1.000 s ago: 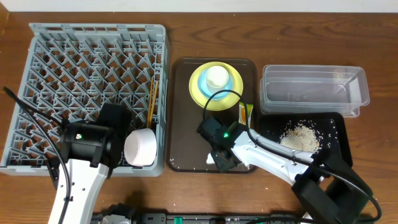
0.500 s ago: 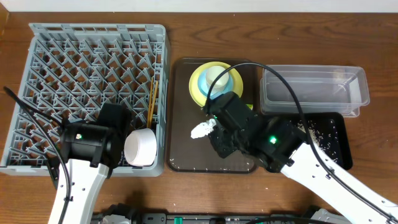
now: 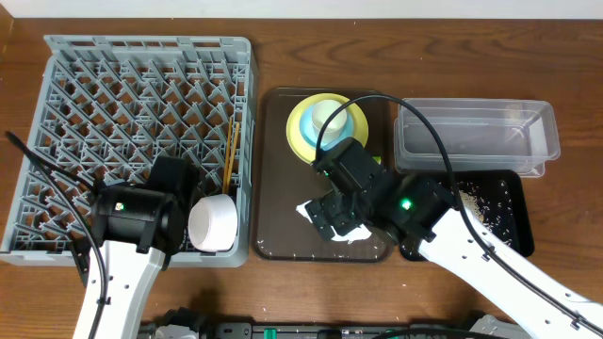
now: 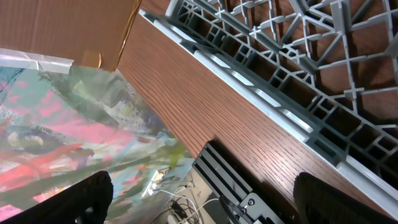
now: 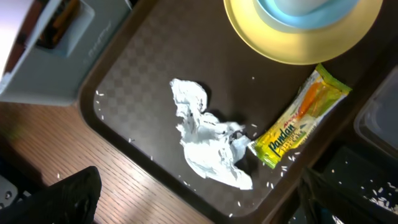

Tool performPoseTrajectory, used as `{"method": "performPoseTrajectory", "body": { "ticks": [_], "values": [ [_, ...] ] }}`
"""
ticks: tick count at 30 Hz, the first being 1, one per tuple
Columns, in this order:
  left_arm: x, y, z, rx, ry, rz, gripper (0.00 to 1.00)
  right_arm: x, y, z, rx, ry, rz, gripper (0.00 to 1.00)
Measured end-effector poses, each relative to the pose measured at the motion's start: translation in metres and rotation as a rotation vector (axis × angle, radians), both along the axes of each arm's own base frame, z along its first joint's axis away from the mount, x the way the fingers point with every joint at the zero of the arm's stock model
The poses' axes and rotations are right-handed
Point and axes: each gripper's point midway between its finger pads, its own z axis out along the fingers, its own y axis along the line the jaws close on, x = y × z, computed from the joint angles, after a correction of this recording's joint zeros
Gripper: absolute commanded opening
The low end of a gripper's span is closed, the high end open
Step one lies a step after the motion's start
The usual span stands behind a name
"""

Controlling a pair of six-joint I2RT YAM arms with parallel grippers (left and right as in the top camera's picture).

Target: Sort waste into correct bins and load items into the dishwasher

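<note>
- The crumpled white tissue (image 5: pixel 208 140) lies flat on the brown tray (image 5: pixel 134 74), close to the tray's front edge.
- The right claw (image 3: pixel 332 219) hangs right over the tissue. From above, bits of tissue peek out on both sides of it.
- In the right wrist view the tissue sits in the middle, between the claw's two sides and a little ahead of them. One dark finger (image 5: pixel 68 196) shows in the bottom left corner. The other side is too dark to see well.
- The right claw is spread wide and has nothing in it. It is not touching the tissue.
- The yellow-and-orange wrapper (image 5: pixel 301 121) lies just beside the tissue, also on the brown tray.
- Past the wrapper is the yellow plate (image 5: pixel 305 46). The blue bowl (image 5: pixel 311 7) sits on the plate, and the white cup (image 3: pixel 329 117) sits in the bowl.
- A heap of pale grains lies in the black tray (image 3: pixel 504 226), and some white specks dot the brown tray too.
- The clear tub (image 3: pixel 476 137) is behind the black tray.
- The big grey dish rack (image 3: pixel 141 104) is on the left side of the table (image 3: pixel 283 56). The white bowl (image 3: pixel 212 223) and the chopsticks (image 3: pixel 231 151) are in it.
- The left claw (image 4: pixel 211 199) is spread wide with nothing in it, near the front edge of the rack.
</note>
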Motion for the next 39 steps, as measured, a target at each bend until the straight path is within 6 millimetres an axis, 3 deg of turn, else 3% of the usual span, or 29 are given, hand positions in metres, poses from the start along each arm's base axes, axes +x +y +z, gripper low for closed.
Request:
{"method": "performPoseTrajectory", "body": {
  "ticks": [4,8,14,19,22,27,32,34,36,37,39],
  "values": [
    [0.0,0.0,0.0,0.0,0.0,0.0,0.94,0.006,-0.009,-0.002,-0.003,0.016,-0.052,0.99],
    [0.0,0.0,0.0,0.0,0.0,0.0,0.93,-0.011,-0.017,-0.015,-0.04,0.102,-0.068,0.99],
    [0.0,0.0,0.0,0.0,0.0,0.0,0.93,-0.041,-0.016,-0.076,-0.098,0.213,-0.115,0.99],
    [0.0,0.0,0.0,0.0,0.0,0.0,0.93,-0.042,-0.013,-0.131,-0.09,0.224,-0.174,0.98],
    [0.0,0.0,0.0,0.0,0.0,0.0,0.94,-0.036,-0.008,-0.15,-0.063,0.209,-0.19,0.97],
    [0.0,0.0,0.0,0.0,0.0,0.0,0.93,-0.024,0.001,-0.163,-0.043,0.175,-0.209,0.93],
    [0.0,0.0,0.0,0.0,0.0,0.0,0.94,-0.018,0.001,-0.17,-0.056,0.155,-0.222,0.68],
    [0.0,0.0,0.0,0.0,0.0,0.0,0.94,-0.017,0.0,-0.171,-0.062,0.148,-0.225,0.47],
    [0.0,0.0,0.0,0.0,0.0,0.0,0.93,-0.017,0.0,-0.171,-0.06,0.15,-0.228,0.11],
    [0.0,0.0,0.0,0.0,0.0,0.0,0.93,-0.017,0.0,-0.171,-0.06,0.149,-0.23,0.01],
    [0.0,0.0,0.0,0.0,0.0,0.0,0.93,-0.017,0.0,-0.171,-0.062,0.152,-0.232,0.01]
  ]
}}
